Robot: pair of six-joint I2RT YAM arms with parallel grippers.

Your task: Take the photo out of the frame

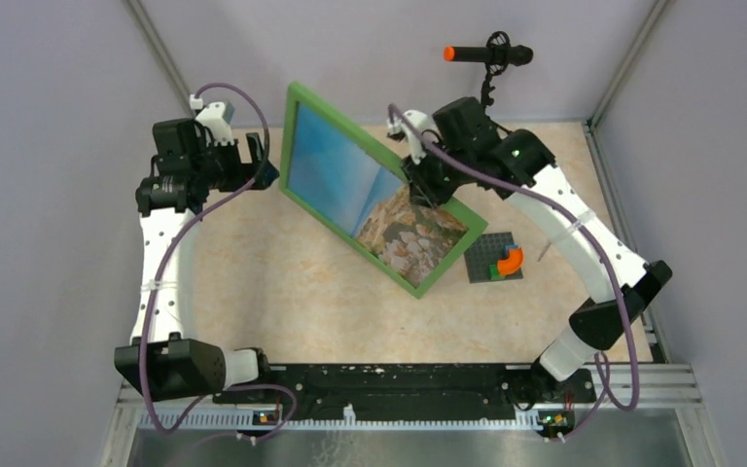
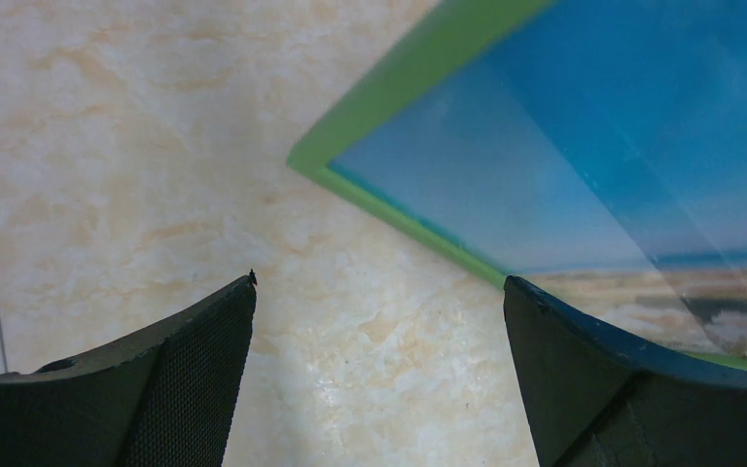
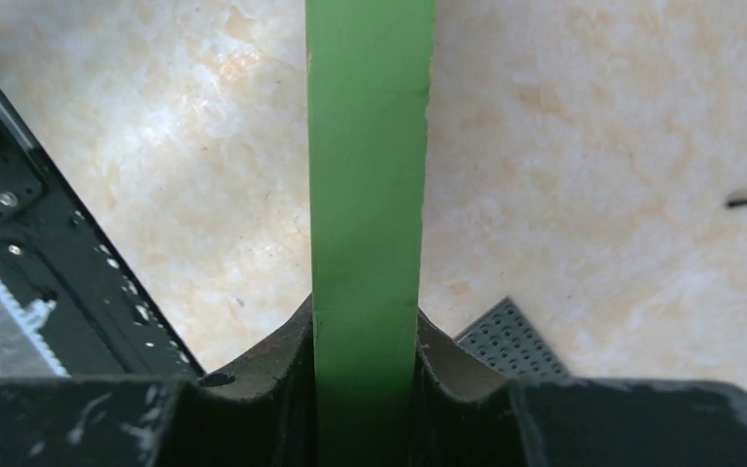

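Observation:
The frame (image 1: 295,117), green-bordered, is held tilted in the air above the middle of the table, front toward the arms. The photo (image 1: 370,195) sits inside it, blue sky at left, rocks at right. My right gripper (image 1: 416,180) is shut on the frame's upper edge; in the right wrist view the green edge (image 3: 366,195) runs between the fingers (image 3: 277,350). My left gripper (image 1: 261,163) is open and empty, just left of the frame's left end. In the left wrist view the frame's corner (image 2: 311,161) and the photo (image 2: 564,165) lie ahead of the open fingers (image 2: 204,370).
A small grey baseplate (image 1: 487,256) with coloured bricks and an orange curved piece (image 1: 512,260) lies right of the frame; it also shows in the right wrist view (image 3: 511,341). A black microphone with an orange tip (image 1: 486,54) stands at the back. Grey walls enclose the table.

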